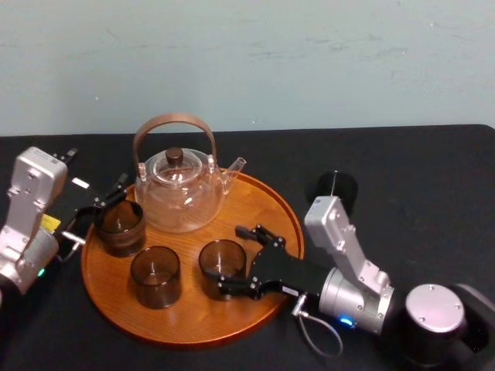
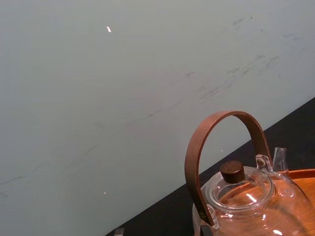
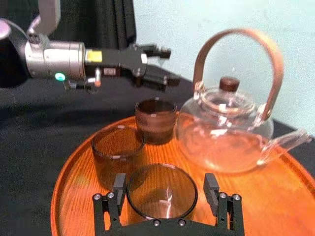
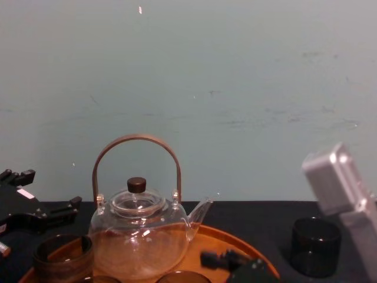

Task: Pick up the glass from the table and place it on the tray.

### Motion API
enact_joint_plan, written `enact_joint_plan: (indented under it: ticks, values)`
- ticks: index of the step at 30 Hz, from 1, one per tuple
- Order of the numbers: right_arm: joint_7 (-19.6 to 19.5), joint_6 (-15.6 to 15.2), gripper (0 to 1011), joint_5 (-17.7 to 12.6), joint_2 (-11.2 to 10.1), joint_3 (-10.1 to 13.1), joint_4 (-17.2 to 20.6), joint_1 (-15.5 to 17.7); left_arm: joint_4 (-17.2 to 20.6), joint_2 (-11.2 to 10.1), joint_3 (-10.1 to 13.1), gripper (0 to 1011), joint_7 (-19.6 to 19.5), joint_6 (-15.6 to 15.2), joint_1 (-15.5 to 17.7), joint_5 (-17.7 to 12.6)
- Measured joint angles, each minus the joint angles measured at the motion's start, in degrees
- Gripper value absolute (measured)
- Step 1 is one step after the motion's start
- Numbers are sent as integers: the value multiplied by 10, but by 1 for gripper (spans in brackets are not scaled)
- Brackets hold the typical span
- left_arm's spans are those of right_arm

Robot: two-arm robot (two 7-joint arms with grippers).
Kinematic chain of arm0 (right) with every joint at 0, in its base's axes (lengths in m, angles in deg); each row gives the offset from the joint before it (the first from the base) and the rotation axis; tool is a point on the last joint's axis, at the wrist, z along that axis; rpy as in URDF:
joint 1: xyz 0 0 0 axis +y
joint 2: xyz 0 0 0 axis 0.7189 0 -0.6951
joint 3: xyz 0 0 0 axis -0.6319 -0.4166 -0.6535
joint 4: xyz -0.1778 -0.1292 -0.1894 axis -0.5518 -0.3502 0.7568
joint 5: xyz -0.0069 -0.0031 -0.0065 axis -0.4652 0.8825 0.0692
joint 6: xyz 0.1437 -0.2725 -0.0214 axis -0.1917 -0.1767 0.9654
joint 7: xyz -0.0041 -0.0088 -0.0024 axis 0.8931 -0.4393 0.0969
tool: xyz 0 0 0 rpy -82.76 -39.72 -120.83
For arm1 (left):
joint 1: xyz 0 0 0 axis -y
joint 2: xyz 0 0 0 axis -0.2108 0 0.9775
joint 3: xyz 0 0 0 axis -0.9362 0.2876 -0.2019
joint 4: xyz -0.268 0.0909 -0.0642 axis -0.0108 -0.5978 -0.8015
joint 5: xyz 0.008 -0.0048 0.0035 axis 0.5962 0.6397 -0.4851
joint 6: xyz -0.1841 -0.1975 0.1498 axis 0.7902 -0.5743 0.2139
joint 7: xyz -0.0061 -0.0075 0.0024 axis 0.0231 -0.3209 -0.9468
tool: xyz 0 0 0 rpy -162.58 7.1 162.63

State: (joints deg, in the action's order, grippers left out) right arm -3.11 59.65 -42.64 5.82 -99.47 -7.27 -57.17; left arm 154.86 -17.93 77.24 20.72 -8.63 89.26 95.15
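Straddling the glass (image 1: 223, 267) on the tray's (image 1: 263, 209) near right in the head view, the right gripper (image 1: 230, 260) has its fingers spread. The left gripper (image 1: 112, 197), also spread, sits at the tray's left edge. Right wrist view: the glass looks thin, light, slick and breakable, so pinch opposite walls gently. Chest view: teapot (image 4: 138, 236) farther back.

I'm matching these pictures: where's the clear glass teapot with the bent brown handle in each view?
Head: clear glass teapot left of centre, on the round orange-brown wooden tray's far side.
Left wrist: teapot against pale wall.
Right wrist: teapot beyond nearest brown glass.
Chest: teapot left of centre.
Shared landmark: the tray.
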Motion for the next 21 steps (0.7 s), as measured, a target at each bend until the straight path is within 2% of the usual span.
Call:
enact_joint_plan:
  ticks: [11,21]
  values:
    - [3,33,1002,-24,-31,28,71,31,0,0,0,1001,0,0,0,0]
    - [-21,47,1002,-42,-59,67,105,79,0,0,0,1001,0,0,0,0]
